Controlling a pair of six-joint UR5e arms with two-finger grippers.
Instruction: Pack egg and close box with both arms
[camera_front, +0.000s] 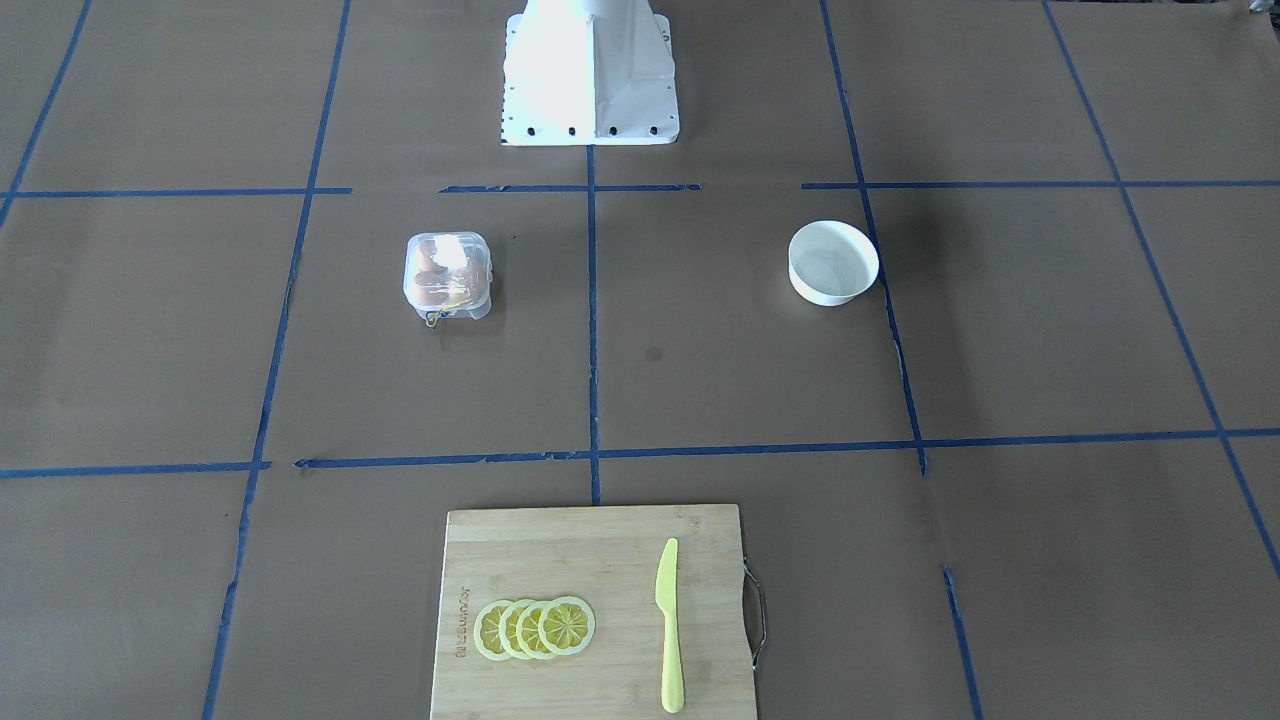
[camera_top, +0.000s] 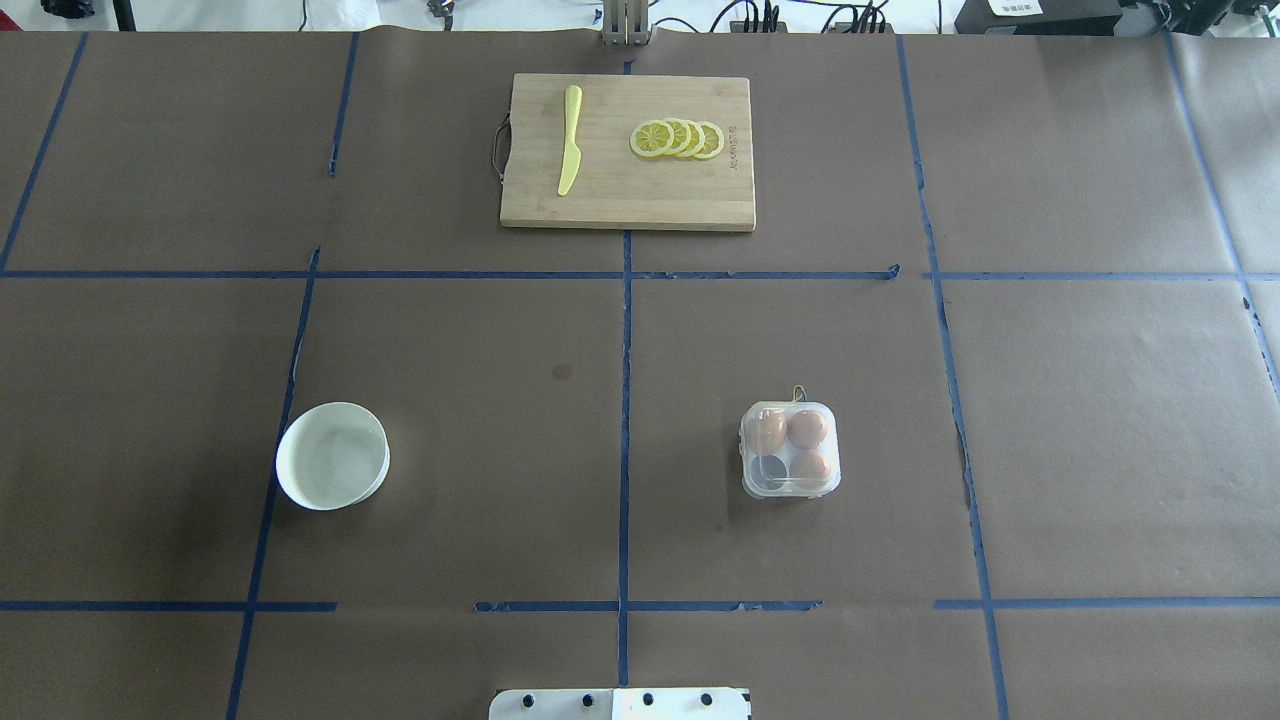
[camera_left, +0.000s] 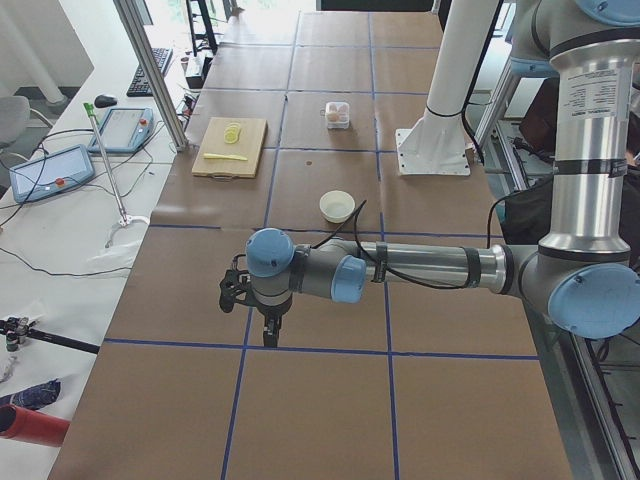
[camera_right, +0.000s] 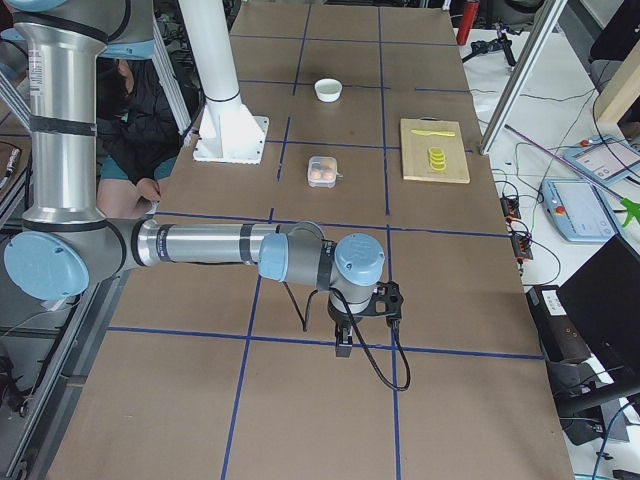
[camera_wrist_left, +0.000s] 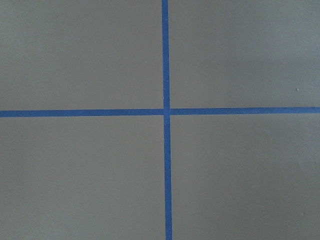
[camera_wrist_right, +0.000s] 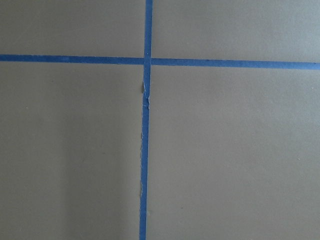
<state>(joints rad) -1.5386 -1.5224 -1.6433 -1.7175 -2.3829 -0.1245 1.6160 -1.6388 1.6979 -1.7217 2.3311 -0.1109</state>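
Observation:
The clear box (camera_top: 790, 450) stands on the brown table to the right of centre, its lid down over the cups. Three brown-orange eggs (camera_top: 807, 428) show through it and one cup looks empty. The box also shows in the front view (camera_front: 447, 273). Neither gripper shows in the overhead or front view. The left gripper (camera_left: 270, 335) hangs high over the table far from the box, near a blue tape line. The right gripper (camera_right: 343, 345) hangs the same way at the other end. I cannot tell whether either is open or shut. Both wrist views show only brown paper and blue tape.
A white bowl (camera_top: 332, 455) stands left of centre. A wooden cutting board (camera_top: 627, 200) lies at the far edge with a yellow knife (camera_top: 570, 140) and lemon slices (camera_top: 678, 138). The white pedestal base (camera_front: 590, 70) is on the robot's side.

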